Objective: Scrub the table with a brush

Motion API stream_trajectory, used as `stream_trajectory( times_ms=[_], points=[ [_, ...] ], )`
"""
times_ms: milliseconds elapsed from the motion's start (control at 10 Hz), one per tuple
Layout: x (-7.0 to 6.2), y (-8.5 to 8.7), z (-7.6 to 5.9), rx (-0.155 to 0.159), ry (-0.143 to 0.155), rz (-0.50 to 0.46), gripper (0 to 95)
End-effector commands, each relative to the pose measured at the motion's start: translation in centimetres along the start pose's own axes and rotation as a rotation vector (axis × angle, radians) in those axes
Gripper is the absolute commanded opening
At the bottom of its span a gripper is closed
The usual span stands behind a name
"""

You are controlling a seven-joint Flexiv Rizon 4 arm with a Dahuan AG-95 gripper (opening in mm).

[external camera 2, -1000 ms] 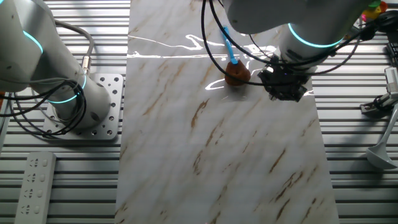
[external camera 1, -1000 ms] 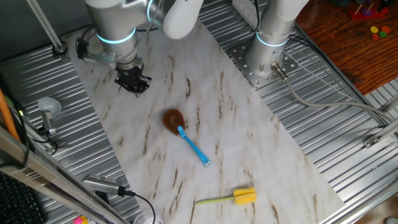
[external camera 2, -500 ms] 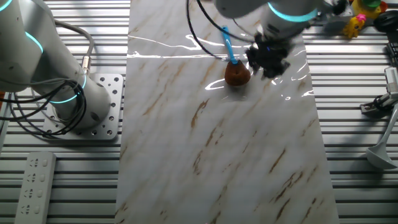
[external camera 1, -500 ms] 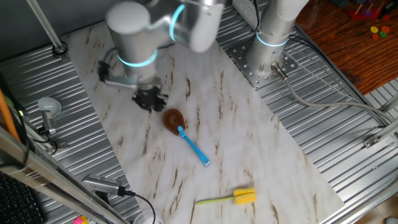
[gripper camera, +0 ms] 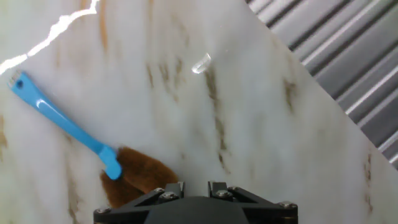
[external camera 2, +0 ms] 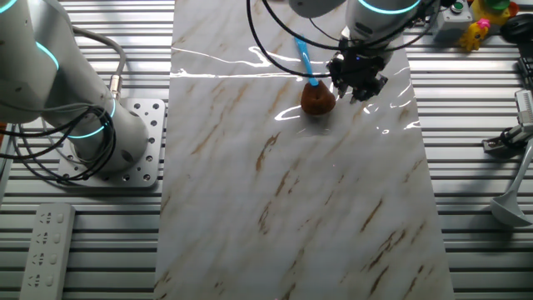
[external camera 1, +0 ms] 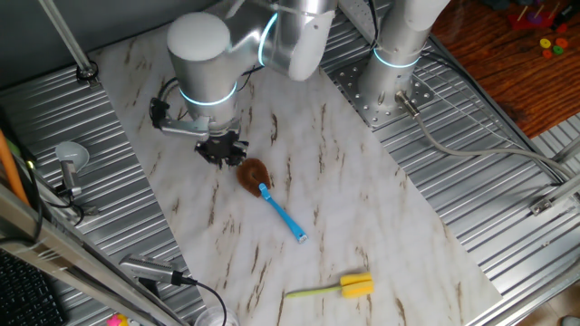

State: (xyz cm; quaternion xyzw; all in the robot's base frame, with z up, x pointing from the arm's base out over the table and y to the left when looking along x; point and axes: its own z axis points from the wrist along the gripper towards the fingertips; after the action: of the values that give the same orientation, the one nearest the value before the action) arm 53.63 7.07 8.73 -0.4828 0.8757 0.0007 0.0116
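The brush lies flat on the table (external camera 1: 362, 199), its round brown head (external camera 1: 253, 172) toward the back and its light-blue handle (external camera 1: 283, 215) pointing to the front right. My gripper (external camera 1: 221, 154) hangs low just left of the head, empty, jaws a narrow gap apart. In the other fixed view my gripper (external camera 2: 358, 79) is right of the brush head (external camera 2: 317, 100) over the table (external camera 2: 291, 208). In the hand view my gripper (gripper camera: 196, 185) is at the bottom edge with the brush (gripper camera: 143, 177) to its left on the table (gripper camera: 280, 124).
A yellow brush (external camera 1: 344, 287) lies near the table's front edge. A second arm's base (external camera 1: 390, 81) stands at the back right on ribbed metal (external camera 1: 507, 181). A power strip lies on the metal. A small clear fleck (gripper camera: 201, 63) sits on the sheet.
My gripper has moved from the far left part of the sheet toward the brush and lower, and is now right beside the brown head. The brush has not moved.
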Motion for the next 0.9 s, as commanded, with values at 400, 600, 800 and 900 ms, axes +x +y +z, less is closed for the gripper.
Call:
stream_trajectory(
  times_ms=[400, 600, 800, 900],
  points=[
    [-4.7, 4.0, 1.3, -0.052, -0.019, -0.054, 38.0],
    [-5.8, 5.4, 1.4, -0.040, -0.011, -0.058, 38.0],
    [-5.8, 5.4, 1.4, -0.015, -0.011, -0.104, 38.0],
    [-5.8, 5.4, 1.4, -0.009, -0.007, -0.132, 38.0]
  ],
)
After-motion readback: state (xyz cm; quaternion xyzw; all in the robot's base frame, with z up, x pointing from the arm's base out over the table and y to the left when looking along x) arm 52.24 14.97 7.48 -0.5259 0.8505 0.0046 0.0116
